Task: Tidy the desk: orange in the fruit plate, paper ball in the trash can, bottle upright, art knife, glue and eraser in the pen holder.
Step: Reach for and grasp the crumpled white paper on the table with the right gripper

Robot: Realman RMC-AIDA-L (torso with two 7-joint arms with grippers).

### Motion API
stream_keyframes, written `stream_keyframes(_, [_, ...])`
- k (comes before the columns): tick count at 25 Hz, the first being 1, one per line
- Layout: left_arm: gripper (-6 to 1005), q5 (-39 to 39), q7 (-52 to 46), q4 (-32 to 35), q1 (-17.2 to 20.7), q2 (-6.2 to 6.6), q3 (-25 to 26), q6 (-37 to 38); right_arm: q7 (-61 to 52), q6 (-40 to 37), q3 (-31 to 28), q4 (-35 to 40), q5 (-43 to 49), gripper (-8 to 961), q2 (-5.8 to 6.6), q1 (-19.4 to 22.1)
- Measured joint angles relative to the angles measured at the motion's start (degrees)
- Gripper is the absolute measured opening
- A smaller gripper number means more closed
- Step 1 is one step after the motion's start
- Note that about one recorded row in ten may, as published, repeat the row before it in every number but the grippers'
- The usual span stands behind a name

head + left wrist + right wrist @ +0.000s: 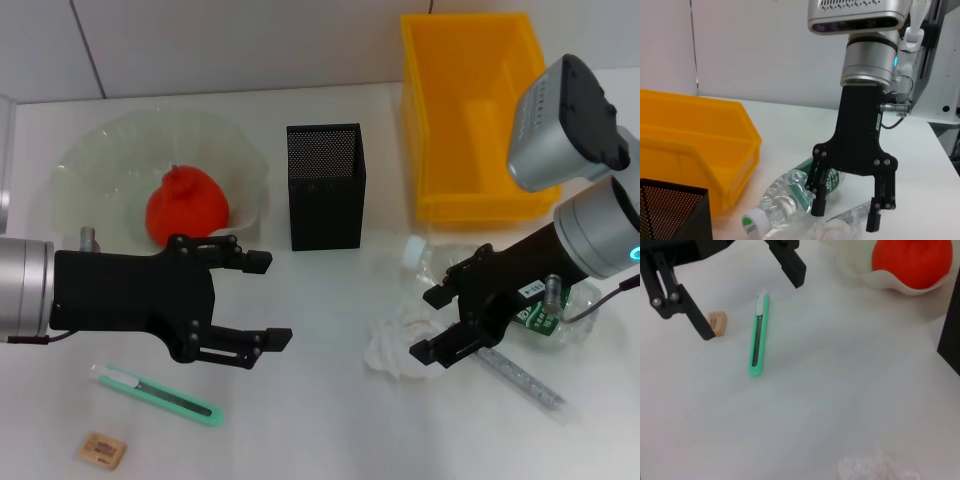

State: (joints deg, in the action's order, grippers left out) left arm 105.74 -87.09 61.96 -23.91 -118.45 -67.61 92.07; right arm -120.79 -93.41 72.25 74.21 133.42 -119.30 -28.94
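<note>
Two pincers hung over the white counter (330, 420), each with its fingers spread apart and gripping nothing. The right pincer (440, 322) hovered just above the crumpled paper ball (395, 345), one finger on either side of its edge; in the left wrist view the same pincer (846, 216) pointed down with the ball (827, 232) below its tips. Beside and partly under that arm lay the clear bottle (480, 290) on its side, its white cap (412, 250) toward the pen holder, and the left wrist view showed its green label (832, 180) behind the fingers. A slim clear glue stick (525, 378) lay at an angle, just beside the pincer, on the side away from the paper ball.

The left pincer (270, 300) was held level over the near left of the counter, in front of the fruit plate (90, 160), where the orange (187, 207) already sat. Below it lay the green art knife (160, 395), apart from the fingers, and farther toward the near edge the small tan eraser (103, 449). The right wrist view showed knife (758, 335) and eraser (717, 322) close together, not touching.

The black mesh pen holder (326, 186) stood upright mid-counter. The yellow bin (470, 120) stood at the far right.
</note>
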Motion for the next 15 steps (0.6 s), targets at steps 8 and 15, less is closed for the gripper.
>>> stream_keyframes(8, [840, 0.0, 0.17, -0.81, -0.01, 0.07, 0.02, -0.61, 0.29, 2.03, 1.49, -3.01, 0.86, 769, 0.03, -1.03])
stream_keyframes(15, [838, -0.01, 0.67, -0.87, -0.02, 0.06, 0.02, -0.68, 0.16, 3.12, 2.45, -4.22, 1.24, 769, -0.01, -1.25])
